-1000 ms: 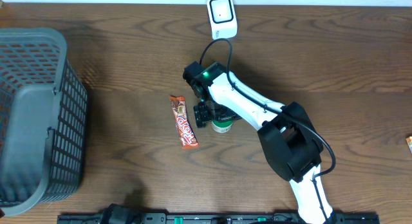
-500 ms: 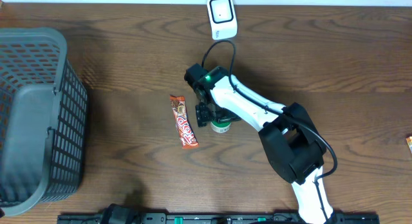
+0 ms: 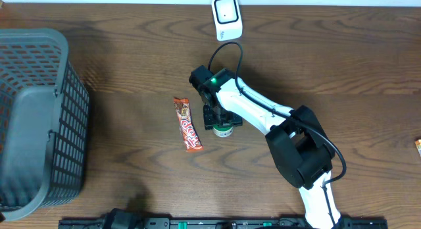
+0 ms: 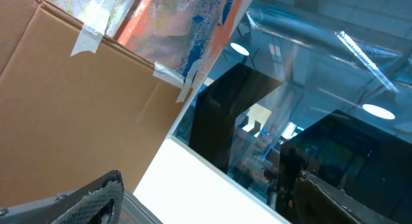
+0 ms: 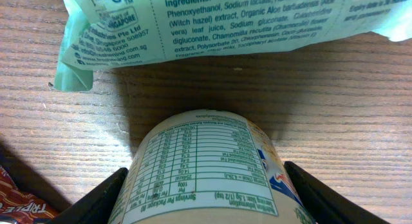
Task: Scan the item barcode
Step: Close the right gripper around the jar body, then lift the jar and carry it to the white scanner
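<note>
Cream bottle, poss. yoghurt, btm cropped.

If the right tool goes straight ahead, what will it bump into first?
Probably the small bottle, sitting right between the right tool's fingers. The green packet is farther on, behind it.

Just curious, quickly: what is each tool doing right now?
Left tool: open, holding nothing.
Right tool: straddling the bottle; whether it grips cannot be told.

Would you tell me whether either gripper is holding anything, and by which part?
The right gripper straddles the small bottle across its labelled body, but a firm grip cannot be told. The left gripper holds nothing.
</note>
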Available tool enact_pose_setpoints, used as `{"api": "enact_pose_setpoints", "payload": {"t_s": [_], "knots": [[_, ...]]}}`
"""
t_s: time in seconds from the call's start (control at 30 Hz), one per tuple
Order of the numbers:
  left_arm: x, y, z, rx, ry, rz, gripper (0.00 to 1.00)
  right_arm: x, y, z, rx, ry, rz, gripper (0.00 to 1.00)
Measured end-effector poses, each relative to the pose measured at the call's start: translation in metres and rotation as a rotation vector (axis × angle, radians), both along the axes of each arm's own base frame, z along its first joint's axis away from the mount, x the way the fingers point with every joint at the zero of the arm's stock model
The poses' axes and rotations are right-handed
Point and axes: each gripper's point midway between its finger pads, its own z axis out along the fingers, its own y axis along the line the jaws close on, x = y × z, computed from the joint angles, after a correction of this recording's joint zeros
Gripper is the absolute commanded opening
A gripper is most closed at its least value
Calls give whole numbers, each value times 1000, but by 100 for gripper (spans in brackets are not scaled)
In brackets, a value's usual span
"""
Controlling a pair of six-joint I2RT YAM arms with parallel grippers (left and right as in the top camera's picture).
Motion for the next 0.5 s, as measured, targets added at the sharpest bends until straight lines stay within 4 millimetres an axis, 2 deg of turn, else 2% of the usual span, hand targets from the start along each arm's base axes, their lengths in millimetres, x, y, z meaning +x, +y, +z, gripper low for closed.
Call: {"api": "enact_pose_setpoints", "payload": {"t_s": [0.27,0.37,0.5], "knots": [[1,0,0,0,1,0,85,-12,-12,11,-5,154,29,52],[1,0,-1,1,4,0,85,-6,-11,33,54,200,23,54],[2,-1,-2,2,7,0,85,17,-12,73,187,208,-21,57]]}}
